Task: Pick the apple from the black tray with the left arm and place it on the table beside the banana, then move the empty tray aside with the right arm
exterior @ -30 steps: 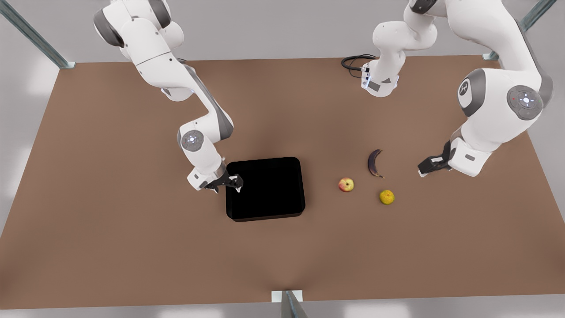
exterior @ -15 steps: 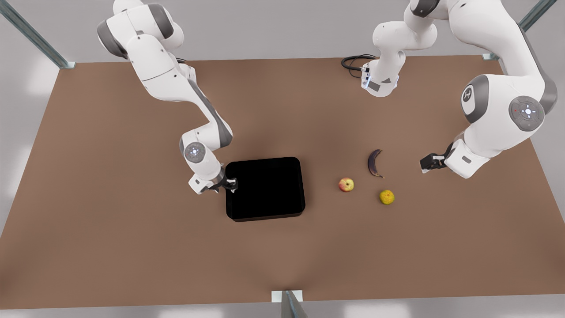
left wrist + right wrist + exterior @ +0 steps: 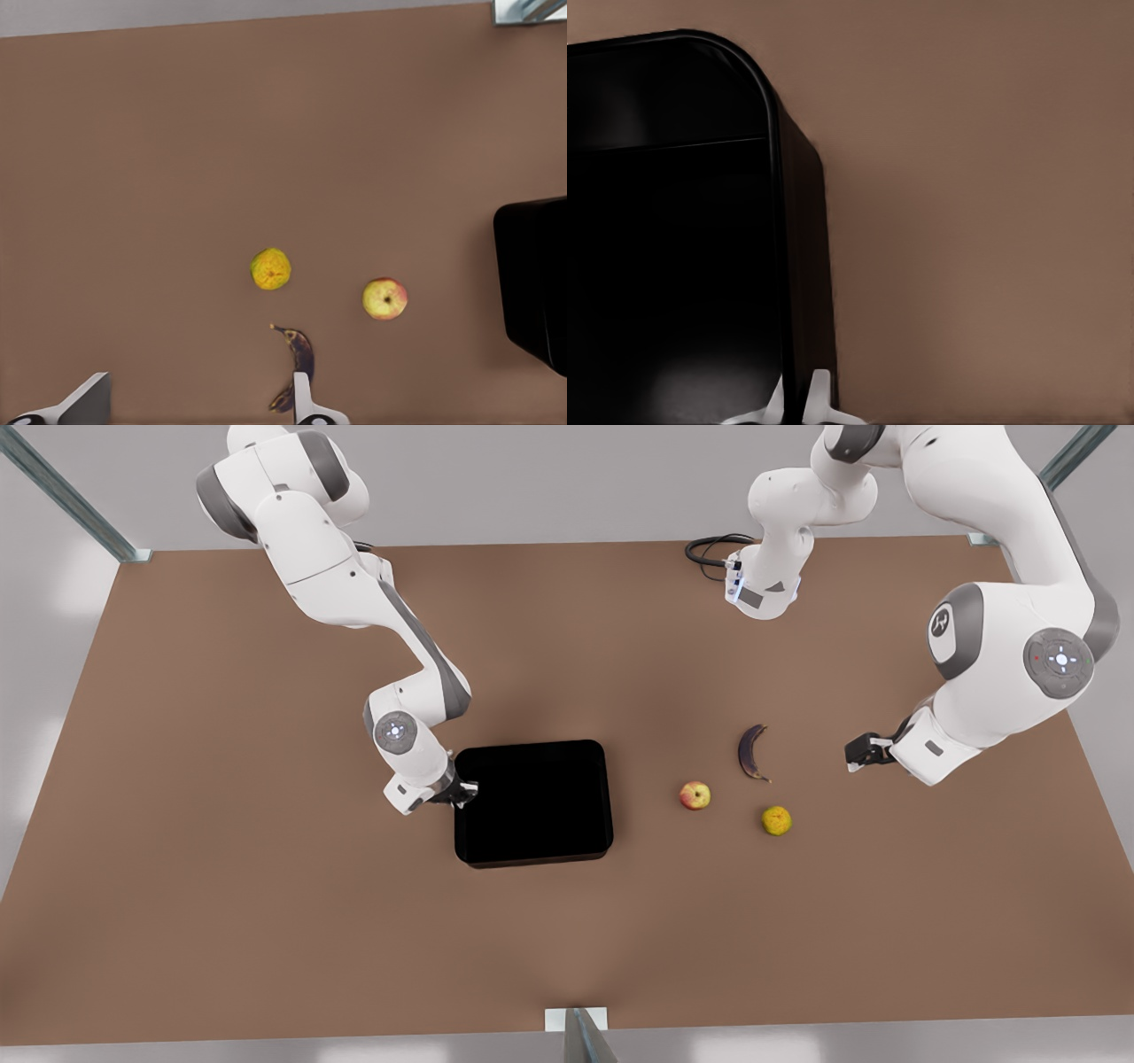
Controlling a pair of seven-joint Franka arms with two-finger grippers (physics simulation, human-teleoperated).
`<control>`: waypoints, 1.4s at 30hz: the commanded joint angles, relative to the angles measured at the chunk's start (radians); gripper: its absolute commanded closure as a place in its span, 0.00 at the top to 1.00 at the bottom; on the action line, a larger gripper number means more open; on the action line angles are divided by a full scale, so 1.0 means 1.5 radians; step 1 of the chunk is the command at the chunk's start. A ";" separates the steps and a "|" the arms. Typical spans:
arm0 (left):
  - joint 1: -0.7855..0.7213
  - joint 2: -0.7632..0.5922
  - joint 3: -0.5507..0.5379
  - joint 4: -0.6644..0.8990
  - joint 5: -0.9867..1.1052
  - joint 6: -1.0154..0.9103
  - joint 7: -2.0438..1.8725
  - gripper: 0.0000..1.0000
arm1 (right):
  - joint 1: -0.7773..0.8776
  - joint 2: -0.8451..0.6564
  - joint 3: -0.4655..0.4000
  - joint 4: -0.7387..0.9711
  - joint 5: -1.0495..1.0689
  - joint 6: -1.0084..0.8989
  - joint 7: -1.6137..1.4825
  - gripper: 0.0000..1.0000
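Right pincer is pinching the rim of the glossy black square tray, white fingertips nearly shut on the tray's wall. Left pincer is hovering spread wide and empty, near the dark overripe banana. Small red-yellow apple is resting on the matte brown tabletop just beside that banana; a yellow-green round fruit is lying close by.
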 commanded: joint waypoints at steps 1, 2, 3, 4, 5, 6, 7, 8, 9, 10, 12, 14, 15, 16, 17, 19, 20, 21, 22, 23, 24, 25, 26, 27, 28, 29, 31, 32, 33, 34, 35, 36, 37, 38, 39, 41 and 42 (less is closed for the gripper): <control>0.002 0.000 0.000 0.000 0.000 0.000 0.051 1.00 | -0.001 -0.001 0.001 0.002 0.000 -0.028 -0.014 0.22; 0.002 0.000 0.000 0.000 0.000 0.000 0.050 1.00 | -0.001 -0.002 0.001 0.008 0.000 -0.035 -0.014 0.19; 0.002 0.000 0.000 0.000 0.000 0.000 0.050 1.00 | -0.001 -0.003 0.001 0.008 0.000 -0.035 -0.014 0.18; 0.002 0.000 0.000 0.000 0.000 0.000 0.050 1.00 | -0.001 -0.006 0.001 0.012 0.000 -0.045 -0.014 0.17; 0.002 0.000 0.000 0.000 0.000 0.000 0.050 1.00 | -0.001 -0.018 0.001 0.016 0.000 -0.068 -0.014 0.17; 0.002 0.000 0.000 0.000 0.000 0.000 0.050 1.00 | -0.002 -0.040 0.001 0.023 0.000 -0.102 -0.014 0.17; 0.001 0.000 0.000 0.000 0.000 0.000 0.049 1.00 | -0.002 -0.064 0.001 0.027 0.000 -0.130 -0.014 0.17; 0.001 -0.001 0.000 0.001 0.000 0.000 0.048 1.00 | -0.002 -0.089 0.000 0.027 0.000 -0.165 -0.015 0.15; 0.000 -0.001 -0.001 0.002 0.001 0.000 0.047 1.00 | -0.003 -0.108 -0.001 0.027 0.000 -0.191 -0.015 0.15; 0.000 -0.001 -0.001 0.002 0.002 0.000 0.047 1.00 | -0.004 -0.128 -0.006 0.046 0.000 -0.252 -0.020 0.15; 0.004 0.000 0.000 0.001 0.000 0.000 0.049 1.00 | -0.055 -0.136 -0.006 0.141 0.000 -0.399 -0.102 0.15; 0.005 0.000 0.000 0.001 0.000 0.000 0.049 1.00 | -0.121 -0.136 -0.004 0.236 -0.008 -0.533 -0.212 0.15; 0.005 0.000 0.000 0.001 0.000 0.000 0.049 1.00 | -0.144 -0.135 -0.004 0.250 -0.008 -0.555 -0.248 0.15; 0.005 0.000 0.000 0.001 0.000 0.000 0.049 1.00 | -0.167 -0.136 -0.004 0.251 -0.009 -0.556 -0.293 0.15; 0.005 0.000 0.000 0.001 0.000 0.000 0.049 1.00 | -0.194 -0.134 -0.002 0.259 -0.011 -0.556 -0.345 0.15; 0.005 0.000 0.000 0.001 0.000 0.000 0.049 1.00 | -0.197 -0.128 -0.062 0.259 -0.016 -0.556 -0.475 0.15; 0.004 0.000 0.000 0.001 0.000 0.000 0.048 1.00 | -0.197 -0.122 -0.085 0.259 -0.015 -0.556 -0.526 0.15; 0.005 0.000 0.000 0.001 0.000 0.000 0.049 1.00 | -0.197 -0.115 -0.112 0.258 -0.013 -0.556 -0.578 0.15; 0.005 0.000 0.000 0.001 0.000 0.000 0.049 1.00 | -0.197 -0.109 -0.133 0.258 -0.012 -0.551 -0.621 0.15; 0.005 0.000 0.000 0.000 0.000 0.000 0.049 1.00 | -0.197 -0.104 -0.147 0.258 -0.013 -0.547 -0.648 0.15; 0.005 0.000 0.000 0.000 0.000 0.000 0.049 1.00 | -0.197 -0.098 -0.162 0.262 -0.008 -0.539 -0.675 0.14; 0.005 0.000 0.000 0.000 0.000 0.000 0.049 1.00 | -0.197 -0.089 -0.173 0.264 0.006 -0.501 -0.709 0.14; 0.005 0.000 0.000 0.000 0.000 0.000 0.049 1.00 | -0.197 -0.074 -0.191 0.264 0.025 -0.460 -0.745 0.14; 0.005 0.000 0.000 0.000 -0.001 0.001 0.049 1.00 | -0.197 -0.063 -0.202 0.264 0.039 -0.419 -0.761 0.12; 0.006 0.000 0.000 0.000 -0.001 0.001 0.049 1.00 | -0.197 -0.057 -0.212 0.264 0.057 -0.415 -0.784 0.12; 0.006 0.000 0.000 0.000 -0.001 0.002 0.049 1.00 | -0.197 -0.040 -0.224 0.266 0.071 -0.377 -0.815 0.12; 0.007 0.000 0.000 0.000 -0.001 0.002 0.049 1.00 | -0.197 -0.002 -0.256 0.274 0.128 -0.345 -0.894 0.12; 0.007 0.001 0.000 0.000 0.000 0.002 0.049 1.00 | -0.205 0.006 -0.258 0.276 0.142 -0.335 -0.918 0.12; 0.007 0.001 0.000 0.000 0.000 0.002 0.049 1.00 | -0.207 0.013 -0.260 0.279 0.144 -0.329 -0.926 0.12; 0.007 0.001 0.000 0.000 -0.001 0.002 0.049 1.00 | -0.220 0.023 -0.260 0.284 0.153 -0.325 -0.942 0.12; 0.008 0.001 0.000 0.000 0.000 0.002 0.049 1.00 | -0.231 0.038 -0.260 0.285 0.162 -0.317 -0.960 0.12; 0.008 0.001 0.000 0.000 0.000 0.002 0.049 1.00 | -0.235 0.047 -0.260 0.285 0.163 -0.312 -0.967 0.12; 0.008 0.001 0.000 0.000 0.000 0.002 0.049 1.00 | -0.241 0.060 -0.260 0.286 0.163 -0.305 -0.971 0.13; 0.008 0.001 0.000 0.000 0.000 0.002 0.049 1.00 | -0.242 0.077 -0.260 0.294 0.163 -0.305 -0.971 0.13; 0.010 0.001 0.000 0.000 0.000 0.002 0.049 1.00 | -0.241 0.095 -0.264 0.303 0.163 -0.305 -0.971 0.13; 0.010 0.001 0.000 -0.001 0.000 0.002 0.049 1.00 | -0.241 0.116 -0.266 0.323 0.163 -0.305 -0.970 0.20; 0.010 0.003 0.000 0.000 0.000 0.002 0.049 1.00 | -0.241 0.117 -0.266 0.323 0.163 -0.305 -0.963 0.33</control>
